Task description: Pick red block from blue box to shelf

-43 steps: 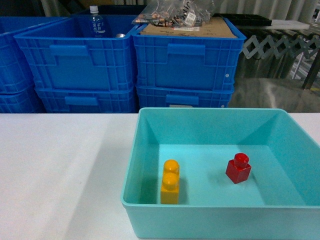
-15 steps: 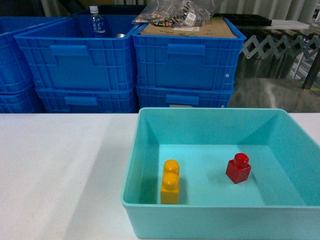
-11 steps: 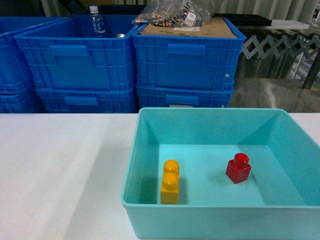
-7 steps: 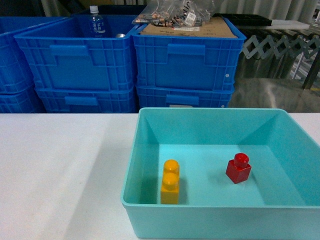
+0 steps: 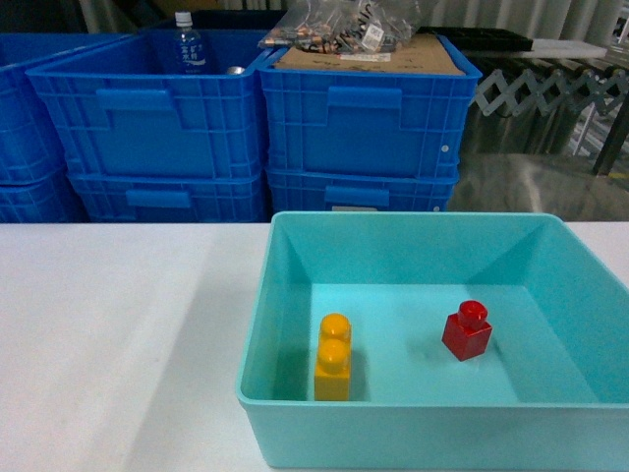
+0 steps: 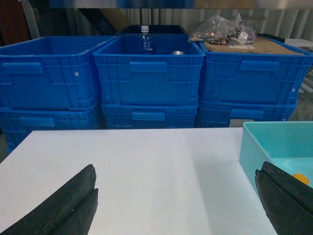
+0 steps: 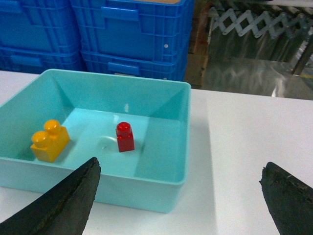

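Nothing of the pick has begun, as I judge it: the red block (image 5: 467, 330) sits on the floor of the blue box (image 5: 423, 423), right of centre, stud up, with nothing touching it. From the head view neither of my hands shows. An orange brick (image 5: 333, 356) stands well apart from the block, toward the box's left wall. The box rests on the white tabletop (image 5: 118, 334), and dark blue crates (image 5: 364, 118) are stacked behind it. I see no shelf in this view.

From my left wrist, my left hand (image 6: 176, 196) hangs over bare tabletop to the left of the box, its two dark fingers (image 6: 63, 205) far apart and holding nothing. Only the box's left side and a sliver of the orange brick show at the right edge.

From my right wrist, my right hand (image 7: 181, 196) is poised above the box's near-right corner, fingers (image 7: 288, 200) spread wide and empty. The block stands ahead and to the left of the gap between them, clear of every wall.

The right hand looks the better placed. My next move should carry it forward and left over the block, then down, keeping off the box's rim and the orange brick, before closing on the block's sides.
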Controlling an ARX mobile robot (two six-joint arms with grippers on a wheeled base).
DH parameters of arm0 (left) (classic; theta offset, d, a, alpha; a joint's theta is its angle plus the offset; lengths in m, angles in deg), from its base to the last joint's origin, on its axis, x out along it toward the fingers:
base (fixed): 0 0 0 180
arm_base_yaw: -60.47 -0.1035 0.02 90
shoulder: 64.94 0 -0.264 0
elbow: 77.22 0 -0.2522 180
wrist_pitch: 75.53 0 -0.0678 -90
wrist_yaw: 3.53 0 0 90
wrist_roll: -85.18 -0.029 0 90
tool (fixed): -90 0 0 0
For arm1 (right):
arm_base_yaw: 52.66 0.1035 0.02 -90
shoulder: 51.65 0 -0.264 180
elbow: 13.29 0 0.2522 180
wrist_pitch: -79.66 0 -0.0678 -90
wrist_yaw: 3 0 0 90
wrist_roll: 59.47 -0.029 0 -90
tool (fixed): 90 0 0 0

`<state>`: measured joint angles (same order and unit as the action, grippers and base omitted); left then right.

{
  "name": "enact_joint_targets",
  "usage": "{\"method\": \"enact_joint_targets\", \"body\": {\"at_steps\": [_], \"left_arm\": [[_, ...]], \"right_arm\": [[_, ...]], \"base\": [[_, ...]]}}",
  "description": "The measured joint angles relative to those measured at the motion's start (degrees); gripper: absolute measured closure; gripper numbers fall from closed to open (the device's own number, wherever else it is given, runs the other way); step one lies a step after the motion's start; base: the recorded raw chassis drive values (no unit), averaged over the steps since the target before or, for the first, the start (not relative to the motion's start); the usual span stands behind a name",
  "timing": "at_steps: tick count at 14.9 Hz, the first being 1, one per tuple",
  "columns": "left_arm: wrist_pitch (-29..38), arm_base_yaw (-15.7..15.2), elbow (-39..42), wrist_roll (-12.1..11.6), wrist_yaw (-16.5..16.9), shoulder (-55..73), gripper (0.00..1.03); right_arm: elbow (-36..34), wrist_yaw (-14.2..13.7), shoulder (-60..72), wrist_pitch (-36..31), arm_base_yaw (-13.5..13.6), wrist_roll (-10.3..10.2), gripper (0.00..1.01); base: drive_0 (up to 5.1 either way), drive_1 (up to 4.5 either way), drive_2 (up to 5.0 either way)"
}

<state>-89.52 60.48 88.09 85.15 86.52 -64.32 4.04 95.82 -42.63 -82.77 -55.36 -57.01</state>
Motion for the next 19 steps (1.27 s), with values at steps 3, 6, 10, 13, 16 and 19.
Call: {"method": "enact_joint_targets", "body": {"at_steps": [3,6,10,13,16,19], "left_arm": [[0.0,0.0,0.0,0.0,-0.09,0.0,0.05],[0.0,0.0,0.0,0.0,-0.09,0.0,0.05],[0.0,0.0,0.0,0.02,-0.09,0.0,0.05],[0.0,0.0,0.0,0.02,-0.07,0.0,0.05],[0.0,0.0,0.0,0.02,-0.09,0.0,0.05],[0.0,0.0,0.0,0.02,-0.09,0.0,0.05]], "right_arm": [[9.68,1.99,19.04,-8.7,2.03,0.44,0.03],[20.31,3.19,41.48,-13.35,5.46,0.04,0.03],[30.47,-2.64,63.91,-15.45,14.93,3.06,0.03],[38.18,-7.5,77.83,-12.15,20.41,3.43,0.03],[44.89,-11.47,88.06,-10.88,23.32,1.57,0.03],[49.9,-15.56,96.28,-9.86,23.23,-0.96,0.03]], "base": [[0.0,0.0,0.0],[0.0,0.0,0.0],[0.0,0.0,0.0],[0.0,0.0,0.0],[0.0,0.0,0.0],[0.0,0.0,0.0]]}}
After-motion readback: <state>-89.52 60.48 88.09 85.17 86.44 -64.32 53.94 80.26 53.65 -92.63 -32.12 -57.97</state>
